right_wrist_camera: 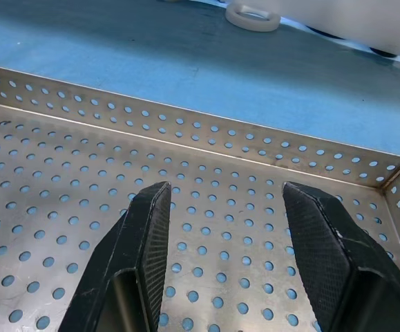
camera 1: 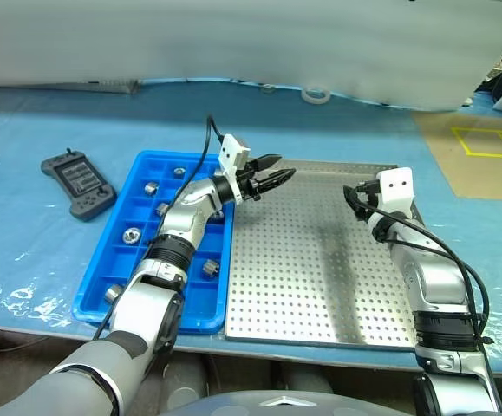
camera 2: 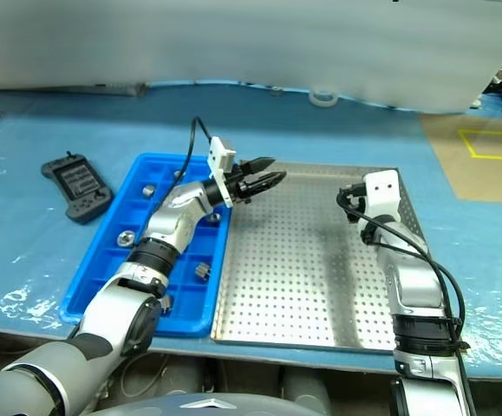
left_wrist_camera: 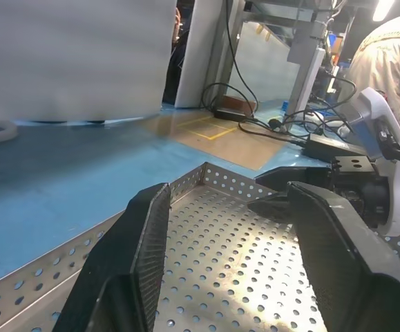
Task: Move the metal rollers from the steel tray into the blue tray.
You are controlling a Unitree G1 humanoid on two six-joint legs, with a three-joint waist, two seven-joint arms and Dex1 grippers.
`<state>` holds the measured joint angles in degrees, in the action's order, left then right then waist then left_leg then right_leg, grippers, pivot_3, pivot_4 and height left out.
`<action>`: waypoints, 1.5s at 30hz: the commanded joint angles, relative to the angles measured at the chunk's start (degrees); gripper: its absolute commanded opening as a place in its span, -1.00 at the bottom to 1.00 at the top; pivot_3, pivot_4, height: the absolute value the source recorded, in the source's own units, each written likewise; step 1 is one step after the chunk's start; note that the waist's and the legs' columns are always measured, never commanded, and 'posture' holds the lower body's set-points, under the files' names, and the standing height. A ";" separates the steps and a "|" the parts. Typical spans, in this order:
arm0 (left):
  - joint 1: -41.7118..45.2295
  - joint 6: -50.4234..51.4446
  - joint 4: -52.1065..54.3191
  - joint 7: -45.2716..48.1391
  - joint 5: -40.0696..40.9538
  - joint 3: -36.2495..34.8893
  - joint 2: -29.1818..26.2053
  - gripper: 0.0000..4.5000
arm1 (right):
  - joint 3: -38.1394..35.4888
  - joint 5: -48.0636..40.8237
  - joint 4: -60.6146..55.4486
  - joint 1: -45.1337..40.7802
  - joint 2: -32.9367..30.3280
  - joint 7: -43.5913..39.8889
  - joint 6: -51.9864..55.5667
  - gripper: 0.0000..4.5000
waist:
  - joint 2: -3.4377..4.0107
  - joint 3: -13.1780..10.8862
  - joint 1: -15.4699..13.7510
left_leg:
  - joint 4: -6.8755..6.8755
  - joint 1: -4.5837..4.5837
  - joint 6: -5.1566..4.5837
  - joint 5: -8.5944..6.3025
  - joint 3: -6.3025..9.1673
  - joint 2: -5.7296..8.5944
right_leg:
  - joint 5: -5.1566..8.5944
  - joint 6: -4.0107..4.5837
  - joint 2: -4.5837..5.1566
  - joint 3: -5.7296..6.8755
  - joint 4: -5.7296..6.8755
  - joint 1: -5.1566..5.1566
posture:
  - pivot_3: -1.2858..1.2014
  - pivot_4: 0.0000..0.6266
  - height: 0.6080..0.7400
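Blue sheeting underlies both trays; metal rollers (camera 1: 132, 235) lie left of the spread, empty left gripper (camera 1: 270, 180) (right gripper (right_wrist_camera: 227, 228) likewise spread, farther).

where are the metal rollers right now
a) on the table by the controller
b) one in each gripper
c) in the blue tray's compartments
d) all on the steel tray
c: the metal rollers sit in compartments of the blue tray, the steel tray floor shows bare, and the left gripper and right gripper both stand open with nothing between their fingers.
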<state>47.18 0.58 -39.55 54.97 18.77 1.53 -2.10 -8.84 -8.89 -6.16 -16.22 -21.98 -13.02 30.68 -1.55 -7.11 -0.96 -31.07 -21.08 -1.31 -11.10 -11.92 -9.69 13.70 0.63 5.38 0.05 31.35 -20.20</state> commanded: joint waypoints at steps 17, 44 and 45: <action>-1.69 0.20 4.49 0.20 -0.44 0.14 -1.61 0.25 | 0.77 1.44 2.81 -3.32 0.54 0.48 -3.58 0.18 | 0.05 -0.04 -0.06 | 0.03 -0.04 -0.04 -0.03 0.00 0.01 | 0.00 0.01 0.00 0.01 -0.07 -0.01 | -0.11 -0.52 1.00; -1.00 1.42 4.93 -1.53 -0.12 -0.59 -0.57 0.25 | 2.28 3.33 6.54 -5.34 0.78 0.98 -3.70 0.18 | 0.07 -0.07 -0.06 | 0.04 -0.03 -0.03 -0.03 -0.02 0.01 | -0.01 0.02 0.01 0.00 -0.09 0.01 | -0.10 -0.52 1.00; -1.09 1.80 5.49 -1.39 0.19 -0.59 -0.56 0.25 | 2.62 3.23 6.23 -5.54 0.88 0.72 -3.61 0.18 | 0.08 -0.07 -0.10 | 0.04 -0.03 -0.03 -0.03 -0.02 0.01 | -0.01 0.02 0.01 0.00 -0.09 0.01 | -0.10 -0.52 1.00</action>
<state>45.12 2.93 -35.86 53.79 18.76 1.60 -2.83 -5.85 -6.39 1.05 -21.09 -20.59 -12.31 27.94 -1.48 -7.18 -1.05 -31.03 -21.11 -1.35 -11.13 -11.93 -9.68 13.69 0.65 5.39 0.06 31.25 -20.19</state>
